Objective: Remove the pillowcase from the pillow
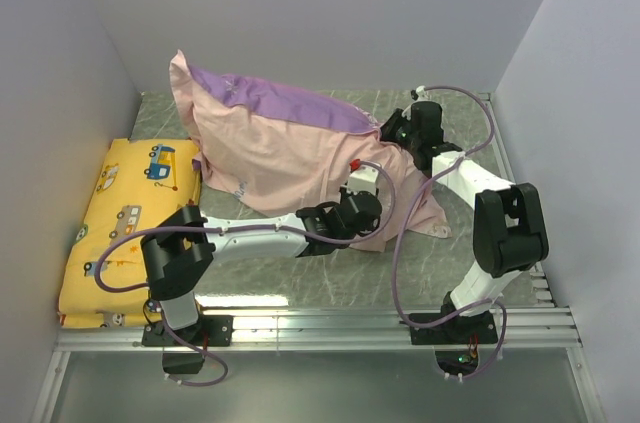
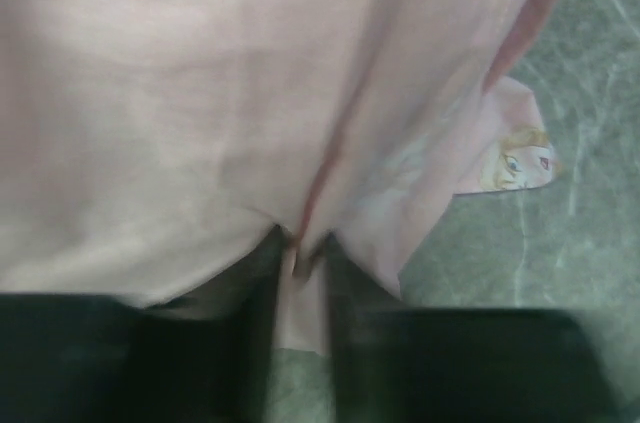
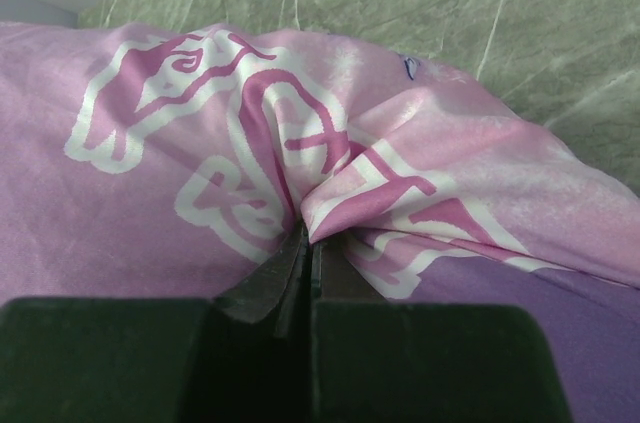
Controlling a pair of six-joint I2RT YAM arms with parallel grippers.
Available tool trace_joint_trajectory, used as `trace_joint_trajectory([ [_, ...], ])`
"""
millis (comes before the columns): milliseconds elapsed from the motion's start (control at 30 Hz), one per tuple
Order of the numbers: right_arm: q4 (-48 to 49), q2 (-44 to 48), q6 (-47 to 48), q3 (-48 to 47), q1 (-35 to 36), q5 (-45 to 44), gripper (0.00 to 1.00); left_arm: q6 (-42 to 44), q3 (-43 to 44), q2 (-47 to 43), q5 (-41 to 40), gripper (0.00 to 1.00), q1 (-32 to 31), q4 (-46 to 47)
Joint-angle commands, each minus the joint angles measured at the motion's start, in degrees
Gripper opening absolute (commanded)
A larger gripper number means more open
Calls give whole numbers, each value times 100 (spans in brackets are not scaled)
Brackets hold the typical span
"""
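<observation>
The pillowcase (image 1: 290, 148) lies humped across the table (image 1: 300, 288), mostly pale-pink side out; a yellow bus-print pillow lies beside it at the far left. The right gripper (image 3: 305, 243) is clamped tight on bunched lettering, likely as an anchor, while the left gripper (image 2: 300, 255) narrowly pinches a pale fold, ready to peel fabric away

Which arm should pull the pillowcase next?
Probably right: the right hand is clamped tight on the pillowcase at its far-right end, opposite the pillow. The left hand pinches only a loose pink fold near the front.
</observation>
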State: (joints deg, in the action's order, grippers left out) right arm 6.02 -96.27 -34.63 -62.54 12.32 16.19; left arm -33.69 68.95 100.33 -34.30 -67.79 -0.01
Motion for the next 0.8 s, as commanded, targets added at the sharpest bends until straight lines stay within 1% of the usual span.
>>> trace_joint_trajectory([
  [0, -1551, -173, 194, 410, 201, 429, 1, -287, 321, 4, -577, 15, -15, -244],
  [67, -1578, -147, 211, 418, 201, 412, 1, -357, 304, -31, -752, 1, -15, -332],
  [167, -1613, -103, 255, 427, 201, 342, 1, -445, 146, -242, -971, 0, -6, -377],
  [300, -1683, -120, 317, 392, 192, 236, 2, -655, -56, -707, -1402, 0, 108, -806],
  [333, -1701, -138, 343, 375, 183, 236, 2, -708, -170, -1030, -1499, 0, 143, -1016],
  [400, -1745, -173, 369, 305, 175, 192, 2, -762, -363, -1418, -1727, 0, 265, -1150],
  [433, -1771, -173, 378, 278, 175, 175, 2, -753, -565, -1838, -1772, 0, 327, -1211],
  [467, -1815, -182, 387, 260, 175, 157, 2, -753, -671, -2051, -1790, 0, 397, -1290],
  [533, -1868, -173, 422, 173, 157, 131, 2, -753, -969, -2603, -1599, 1, 818, -1343],
  [567, -1929, -138, 431, 111, 148, 104, 2, -709, -1075, -2746, -1458, 1, 1185, -1265],
  [633, -1982, -77, 448, 58, 166, 69, 2, -630, -1304, -3001, -985, 1, 1495, -1133],
  [667, -2060, -33, 449, 15, 166, 43, 2, -543, -1340, -3020, -921, 1, 1619, -1054],
  [700, -2096, 107, 449, -21, 166, 8, 5, -490, -1340, -2985, -877, 1, 1637, -1036],
  [767, -2262, 266, 492, -100, 218, -132, 15, -384, -1183, -2713, -719, 1, 1646, -1088],
])
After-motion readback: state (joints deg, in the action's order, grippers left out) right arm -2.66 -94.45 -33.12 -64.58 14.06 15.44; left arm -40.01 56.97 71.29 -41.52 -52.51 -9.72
